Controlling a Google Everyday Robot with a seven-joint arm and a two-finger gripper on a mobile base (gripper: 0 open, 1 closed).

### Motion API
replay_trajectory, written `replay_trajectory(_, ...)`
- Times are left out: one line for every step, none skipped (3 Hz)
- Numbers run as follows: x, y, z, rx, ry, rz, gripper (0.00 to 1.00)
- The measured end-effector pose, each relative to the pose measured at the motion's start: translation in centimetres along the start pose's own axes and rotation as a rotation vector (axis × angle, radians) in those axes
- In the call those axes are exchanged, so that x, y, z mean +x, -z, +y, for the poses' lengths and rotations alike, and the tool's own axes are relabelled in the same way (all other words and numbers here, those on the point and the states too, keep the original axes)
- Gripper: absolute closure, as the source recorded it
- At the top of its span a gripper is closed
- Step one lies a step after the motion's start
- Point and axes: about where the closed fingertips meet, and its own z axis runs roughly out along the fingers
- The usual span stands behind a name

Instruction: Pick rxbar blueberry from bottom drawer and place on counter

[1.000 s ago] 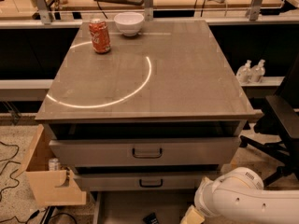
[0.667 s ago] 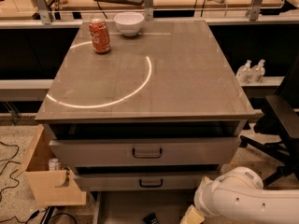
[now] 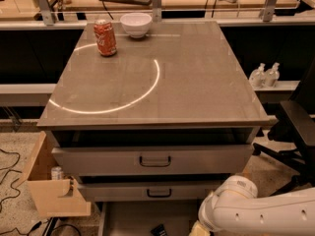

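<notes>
The bottom drawer (image 3: 133, 216) is pulled open at the foot of the cabinet and shows its flat grey floor. A small dark object (image 3: 158, 230) lies on that floor at the lower edge of the view; it looks like the rxbar blueberry, though only part of it shows. My white arm (image 3: 246, 209) comes in from the lower right and bends down beside the drawer. The gripper is near the lower edge of the view, past the arm's end (image 3: 198, 228). The counter (image 3: 197, 82) is grey-brown and glossy, with a white arc of light across it.
A red soda can (image 3: 105, 37) and a white bowl (image 3: 136, 24) stand at the counter's back left. Two closed drawer fronts with black handles (image 3: 154, 161) sit above the open drawer. A cardboard box (image 3: 49, 191) is at the left, a black chair (image 3: 295, 127) at the right.
</notes>
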Motion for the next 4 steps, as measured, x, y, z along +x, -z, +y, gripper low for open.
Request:
replay_trajectory(1.5, -4.4, 1.5, -0.04, -0.029, 0.058, 0.0)
replay_trajectory(2.3, -8.5, 2.8, -0.057, -0.086, 0.082, 0.0)
replay_trajectory(2.3, -12.8, 4.4, -0.067, -0.173, 0.059, 0.0)
replay_trajectory(2.1, -16.0, 5.6, -0.065, -0.223, 0.015, 0.0)
